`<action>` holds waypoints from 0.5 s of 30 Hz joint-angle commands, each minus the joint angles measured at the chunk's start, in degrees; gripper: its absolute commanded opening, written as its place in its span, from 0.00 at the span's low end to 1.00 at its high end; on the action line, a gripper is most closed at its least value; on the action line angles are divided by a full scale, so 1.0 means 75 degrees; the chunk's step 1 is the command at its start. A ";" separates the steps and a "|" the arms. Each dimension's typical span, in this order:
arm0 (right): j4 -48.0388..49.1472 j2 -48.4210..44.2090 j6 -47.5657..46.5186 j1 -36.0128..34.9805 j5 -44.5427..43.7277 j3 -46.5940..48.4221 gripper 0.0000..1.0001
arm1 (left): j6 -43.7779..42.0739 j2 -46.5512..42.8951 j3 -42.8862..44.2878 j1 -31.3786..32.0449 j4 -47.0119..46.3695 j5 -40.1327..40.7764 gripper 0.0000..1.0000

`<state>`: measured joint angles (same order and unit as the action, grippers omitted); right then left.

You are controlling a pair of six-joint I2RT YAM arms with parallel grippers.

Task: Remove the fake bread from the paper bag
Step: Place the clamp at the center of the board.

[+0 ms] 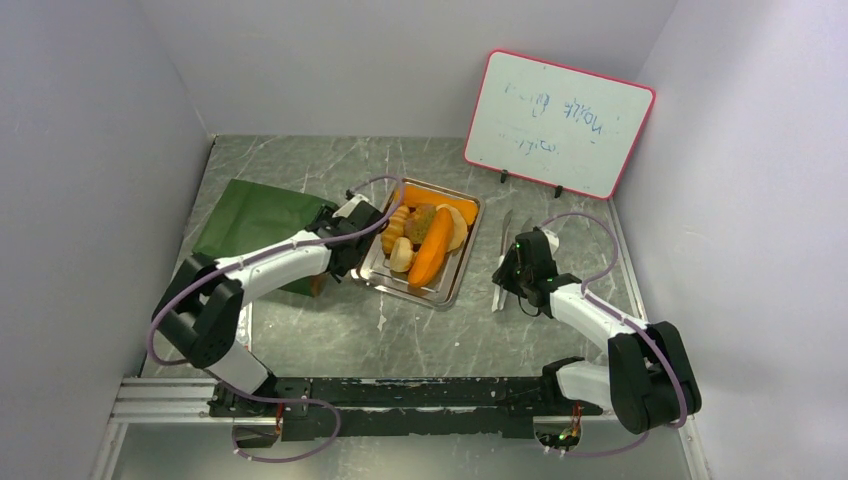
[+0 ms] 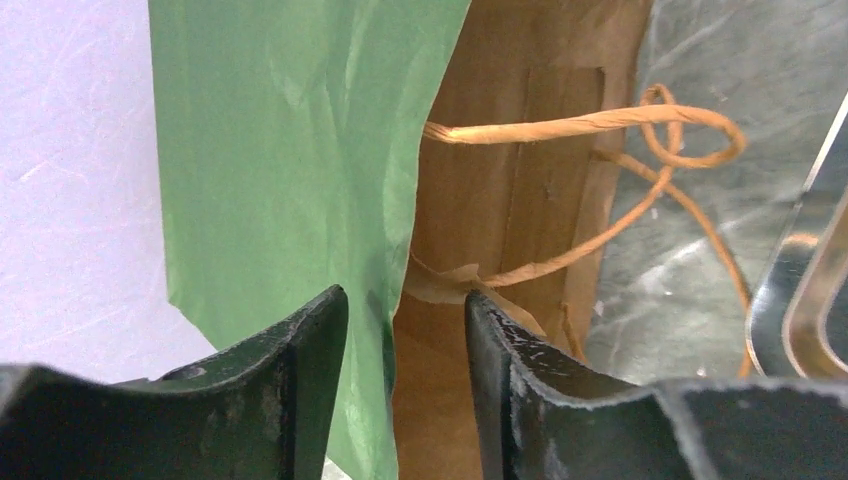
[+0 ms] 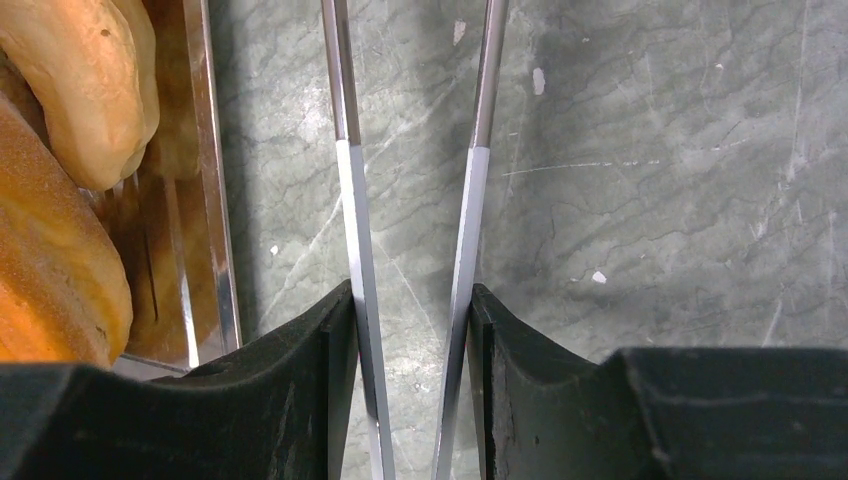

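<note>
The overhead view shows the dark green paper bag (image 1: 255, 215) lying flat at the table's left, with the left gripper (image 1: 338, 238) at its mouth, beside a rectangular steel tray (image 1: 465, 258) of tan and orange fake bread loaves (image 1: 432, 250). Only the left wrist view shows the bag's brown inside, its twisted handle (image 2: 600, 125), and the jaws slightly parted astride the green wall. In the right wrist view, the right gripper (image 3: 412, 290) squeezes both arms of the slim metal tongs (image 3: 470, 200).
</note>
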<state>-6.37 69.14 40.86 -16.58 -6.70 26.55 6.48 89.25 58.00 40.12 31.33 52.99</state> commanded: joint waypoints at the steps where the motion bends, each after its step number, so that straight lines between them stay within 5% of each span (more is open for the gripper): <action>1: 0.0364 -0.0103 -0.0023 0.0077 0.0102 -0.0133 0.40 | 0.0053 0.0188 0.0194 -0.0151 -0.0293 0.0820 0.33; 4: 0.0454 -0.0059 -0.0022 0.0086 0.0147 -0.0164 0.40 | -0.0181 0.0150 0.0088 -0.0357 -0.0720 0.0781 0.08; 10: 0.0555 -0.0020 -0.0022 0.0145 0.0234 -0.0173 0.40 | -0.0598 -0.0330 0.0004 -0.0416 -0.1102 0.0808 0.07; 15: 0.0786 0.0050 0.0018 0.0214 0.0412 -0.0289 0.40 | -0.1699 -0.2249 -0.1004 -0.0331 -0.2571 0.0147 0.07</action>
<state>-3.68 69.17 40.88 -15.77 -4.95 25.52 0.73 84.01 54.89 37.15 22.59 56.21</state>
